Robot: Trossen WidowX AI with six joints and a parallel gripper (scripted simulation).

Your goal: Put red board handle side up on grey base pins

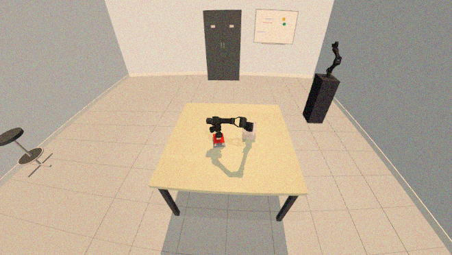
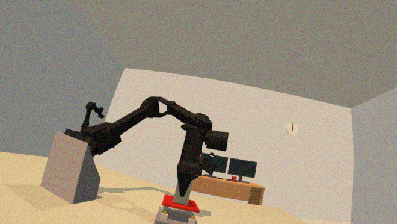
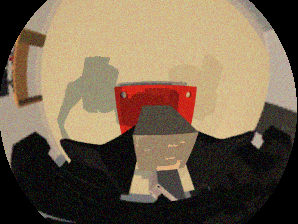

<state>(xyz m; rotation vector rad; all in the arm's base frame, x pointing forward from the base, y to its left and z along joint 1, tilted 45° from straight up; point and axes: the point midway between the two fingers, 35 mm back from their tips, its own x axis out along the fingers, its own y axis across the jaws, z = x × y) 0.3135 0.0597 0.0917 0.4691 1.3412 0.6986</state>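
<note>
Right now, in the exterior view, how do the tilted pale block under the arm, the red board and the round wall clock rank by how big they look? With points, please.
1. Pale block point(image 2: 64, 168)
2. Red board point(image 2: 190, 206) point(image 1: 218, 140) point(image 3: 125, 107)
3. Wall clock point(image 2: 289, 130)

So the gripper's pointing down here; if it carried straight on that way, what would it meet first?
Most likely the grey base: the gripper, shut on the red board's handle, would push the board into its posts or pins, though the remaining gap is hard to judge.
</note>
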